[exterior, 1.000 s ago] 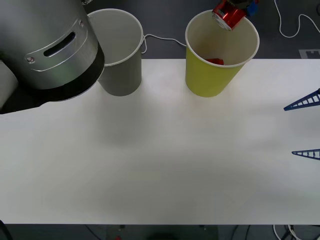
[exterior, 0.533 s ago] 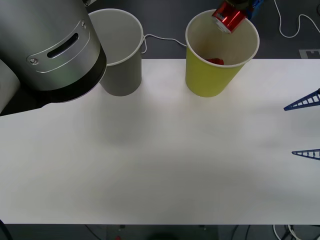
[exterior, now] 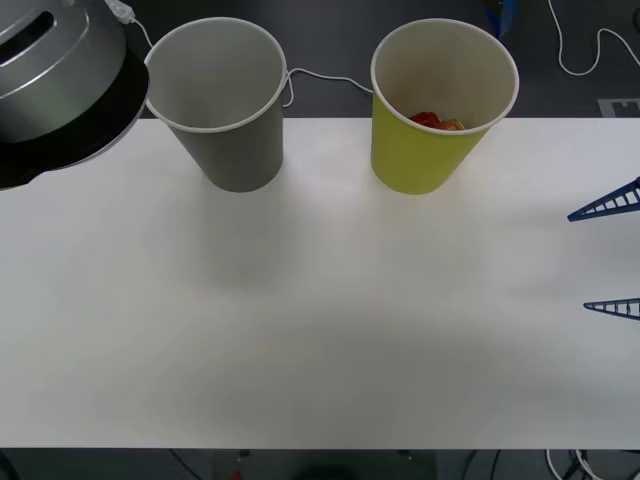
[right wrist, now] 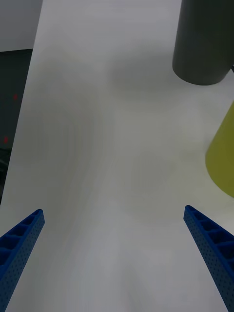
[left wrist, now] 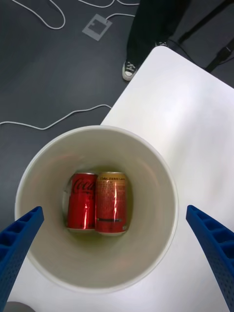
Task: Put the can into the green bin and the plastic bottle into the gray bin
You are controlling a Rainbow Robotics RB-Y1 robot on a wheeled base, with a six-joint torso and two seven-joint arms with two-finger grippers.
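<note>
Two cans lie side by side on the floor of the green bin [left wrist: 97, 204]: the can [left wrist: 111, 202] with the orange-gold upper body, and a red can [left wrist: 81, 201] touching it, both flat on their sides with their long axes parallel. The left gripper [left wrist: 117, 258] hangs directly above the bin's mouth, its fingers [left wrist: 19, 243] spread wide apart and holding nothing, so that half of the job looks done. In the front view the green bin [exterior: 430, 150] stands at the far edge of the surface [exterior: 320, 330], right of centre, red and gold just showing over its rim. The gray bin [exterior: 225, 120] stands at the same far edge to the left, well apart from it, nothing visible inside. The right gripper [exterior: 612, 255] waits at the right edge of the surface, fingers [right wrist: 204, 234] apart and empty, pointing in across the bare top toward both bins. What matters next is the plastic bottle, and I can't spot one anywhere on the surface, so which arm is nearer to it can't be judged.
</note>
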